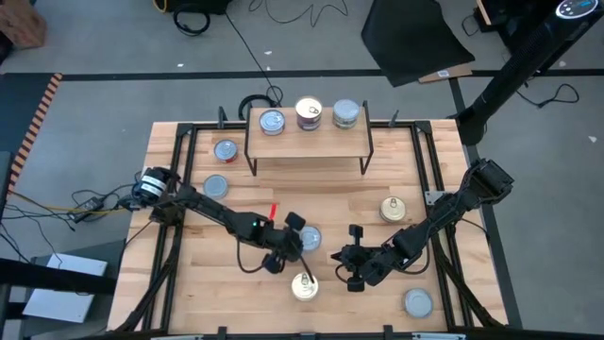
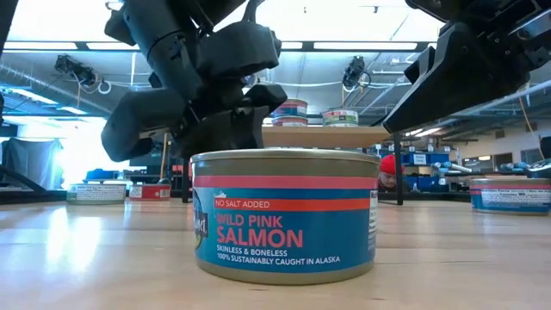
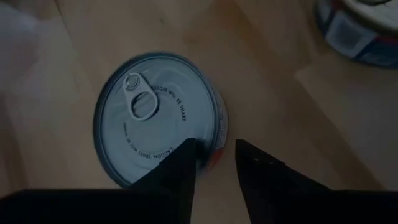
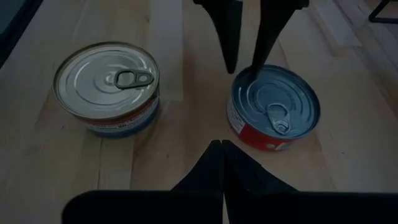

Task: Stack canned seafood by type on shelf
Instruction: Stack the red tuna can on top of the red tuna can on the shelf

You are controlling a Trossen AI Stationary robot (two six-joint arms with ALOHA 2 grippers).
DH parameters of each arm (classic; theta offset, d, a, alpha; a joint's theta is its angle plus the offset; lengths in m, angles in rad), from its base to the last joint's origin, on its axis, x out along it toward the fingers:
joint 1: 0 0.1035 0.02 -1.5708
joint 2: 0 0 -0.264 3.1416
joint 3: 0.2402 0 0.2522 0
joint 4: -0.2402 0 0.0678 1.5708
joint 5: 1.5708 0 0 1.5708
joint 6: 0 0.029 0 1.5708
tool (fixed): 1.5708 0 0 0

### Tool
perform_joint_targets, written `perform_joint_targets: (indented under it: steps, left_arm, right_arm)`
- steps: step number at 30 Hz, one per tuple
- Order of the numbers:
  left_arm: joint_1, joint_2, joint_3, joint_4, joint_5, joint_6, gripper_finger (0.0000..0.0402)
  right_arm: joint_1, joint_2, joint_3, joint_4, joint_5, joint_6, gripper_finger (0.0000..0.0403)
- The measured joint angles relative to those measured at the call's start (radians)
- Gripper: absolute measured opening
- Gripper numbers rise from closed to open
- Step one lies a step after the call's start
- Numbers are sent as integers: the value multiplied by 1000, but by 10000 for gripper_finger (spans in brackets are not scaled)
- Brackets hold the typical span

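Near the tabletop's [image 1: 189, 283] middle, the left pincer [image 3: 214, 158] straddles the rim of a red-sided tin [image 4: 273, 112], fingers slightly apart — not clamped. Rigid, dense, slick metal, it looks best gripped across its side wall. The right pincer [image 4: 222, 149] waits closed, facing it.

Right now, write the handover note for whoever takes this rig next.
Left gripper: fingers parted at the rim of a red-sided can standing on the table; no grip visible.
Right gripper: shut, empty, facing that can.
Shelf: more than three cans on it, some stacked already.
On the table besides: the salmon can at the front edge, two cans at the left, one at the right, one front right.
Left to do: sort the table cans onto the shelf by type.
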Motion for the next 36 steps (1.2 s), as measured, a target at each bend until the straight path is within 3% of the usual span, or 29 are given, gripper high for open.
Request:
perform_joint_targets:
  steps: [3, 9, 14, 25, 36]
  left_arm:
    - [1, 0, 0, -8, -15, -6, 92]
    - [1, 0, 2, -16, -23, -15, 9]
    - [-9, -4, 5, -24, -25, -6, 3]
    - [3, -16, 159, -180, 158, -87, 1]
    - [91, -67, 157, -165, 279, -234, 1]
  right_arm:
    - [0, 0, 0, 0, 0, -2, 3]
    - [0, 0, 0, 0, 0, -3, 4]
    - [0, 0, 0, 0, 0, -6, 4]
    - [0, 0, 0, -1, 0, -4, 4]
    - [3, 0, 0, 4, 0, 2, 4]
